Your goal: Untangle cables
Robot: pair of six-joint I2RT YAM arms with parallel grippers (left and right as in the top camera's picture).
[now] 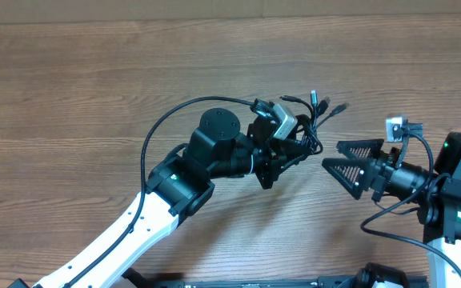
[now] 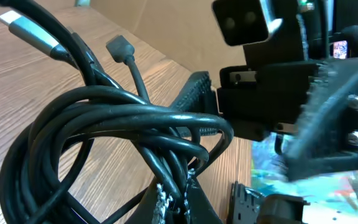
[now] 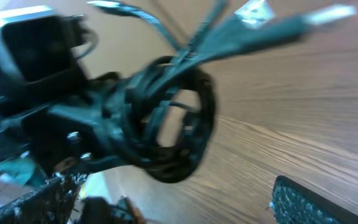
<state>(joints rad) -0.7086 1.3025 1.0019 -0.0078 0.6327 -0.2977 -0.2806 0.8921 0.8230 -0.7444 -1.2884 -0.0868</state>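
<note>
One cable bundle (image 1: 314, 122) tight in the left end effector (image 1: 294, 150); right end effector (image 1: 333, 155) wide apart.

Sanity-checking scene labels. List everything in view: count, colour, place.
cables: one tangled bundle, cord count unclear, black, centre-right of the table, pinched in the left gripper
silver-tipped plug: one, silver on black, sticking out of the bundle among several plug ends
table: one, brown wood grain, under everything
left arm: one, white and black, coming in from the bottom left
right arm: one, black and white, at the right edge
left gripper: one, black, shut on the cables
right gripper: one, black, open, just right of the bundle, not touching it
</note>
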